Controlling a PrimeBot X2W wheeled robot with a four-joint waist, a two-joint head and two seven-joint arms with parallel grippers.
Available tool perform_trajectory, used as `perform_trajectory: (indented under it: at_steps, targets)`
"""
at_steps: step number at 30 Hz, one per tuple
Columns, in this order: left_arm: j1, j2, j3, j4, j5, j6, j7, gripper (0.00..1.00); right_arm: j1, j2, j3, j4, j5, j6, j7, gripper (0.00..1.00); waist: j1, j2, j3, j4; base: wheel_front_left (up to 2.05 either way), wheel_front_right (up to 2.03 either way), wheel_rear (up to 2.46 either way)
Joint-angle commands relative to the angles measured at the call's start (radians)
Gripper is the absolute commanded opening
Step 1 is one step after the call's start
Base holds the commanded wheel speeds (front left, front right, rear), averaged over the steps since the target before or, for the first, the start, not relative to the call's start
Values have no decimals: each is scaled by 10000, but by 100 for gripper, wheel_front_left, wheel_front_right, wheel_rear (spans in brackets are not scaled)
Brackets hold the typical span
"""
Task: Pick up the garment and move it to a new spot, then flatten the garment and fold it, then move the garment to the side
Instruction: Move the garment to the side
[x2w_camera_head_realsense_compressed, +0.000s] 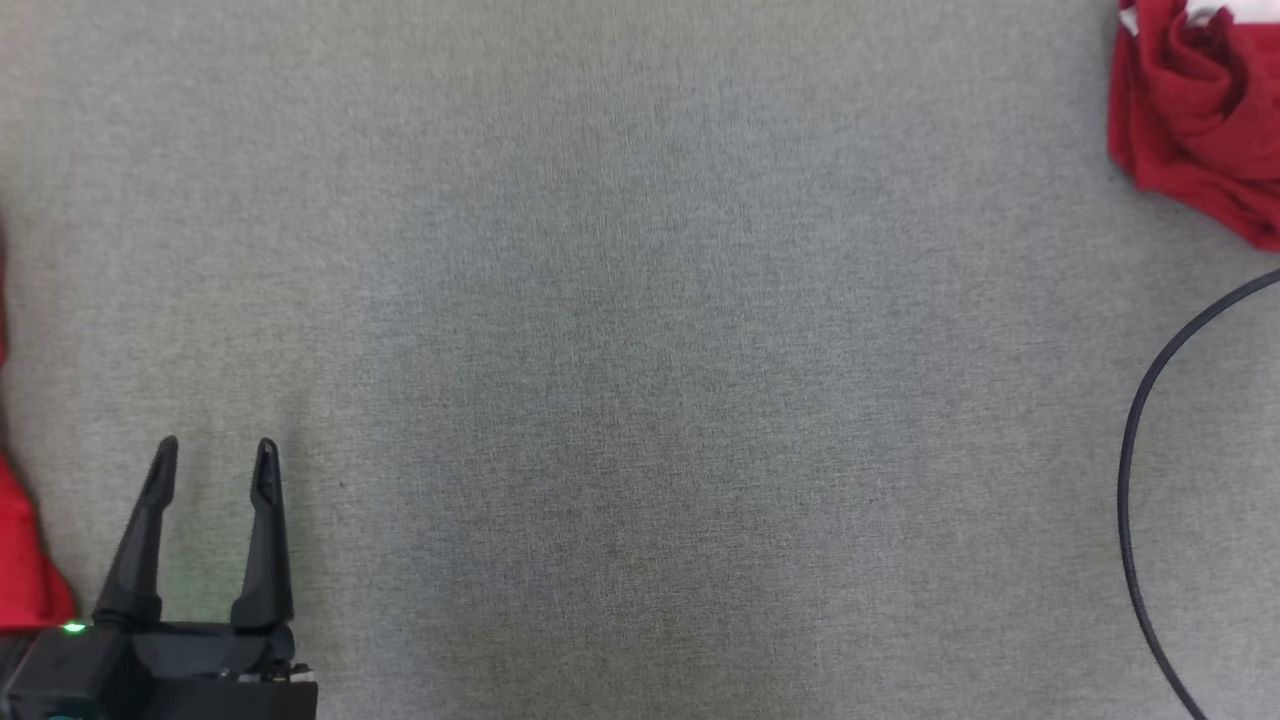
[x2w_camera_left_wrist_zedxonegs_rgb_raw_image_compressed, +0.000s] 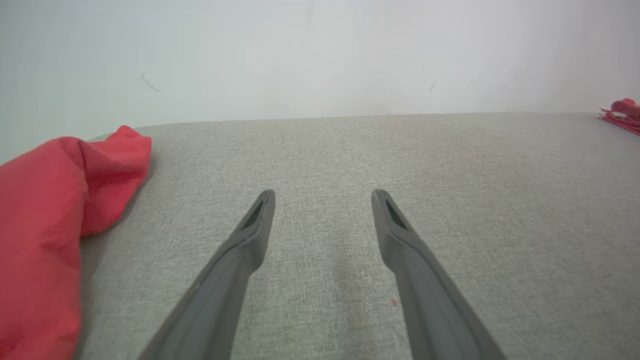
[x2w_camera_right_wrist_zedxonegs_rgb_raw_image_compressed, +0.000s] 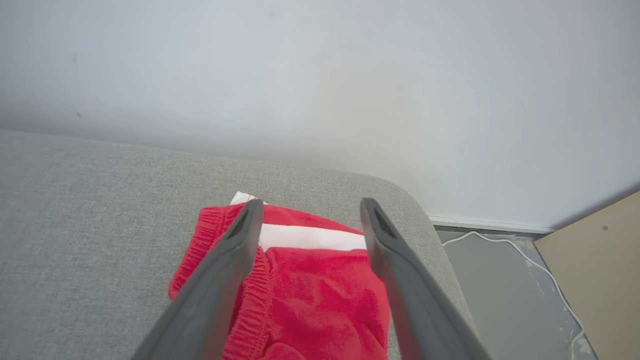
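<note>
Grey surface (x2w_camera_right_wrist_zedxonegs_rgb_raw_image_compressed: 75, 225), right fingers (x2w_camera_right_wrist_zedxonegs_rgb_raw_image_compressed: 240, 250) spread over garment (x2w_camera_right_wrist_zedxonegs_rgb_raw_image_compressed: 320, 295)

The garment (x2w_camera_head_realsense_compressed: 1195, 110) runs off the top-right edge.

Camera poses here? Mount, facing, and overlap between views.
Head view: from the head, steeply down at the grey surface; open left end effector at lower left.
Left wrist view: on the left wrist, looking low past that end effector across the surface to a white wall; red cloth at left.
Right wrist view: on the right wrist, angled down past the open right end effector onto the red garment at the surface's corner.
Shared: head and right wrist views both show that garment.
</note>
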Motion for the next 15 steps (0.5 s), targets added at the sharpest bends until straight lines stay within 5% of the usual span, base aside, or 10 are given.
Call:
perform_trajectory:
  at_steps: [1, 15]
  targets:
    - [56, -14, -8, 75, -31, 14, -51, 100, 53, 79, -74, -62, 167, -2, -140, 100, -1, 0, -165, 11, 0, 0, 0]
    - [536, -473, -161, 912, -262, 151, -203, 100, 2044, 921, -1616, -2187, 1721, -2, -1459, 100, -1, 0, -1950, 271, 0, 0, 0]
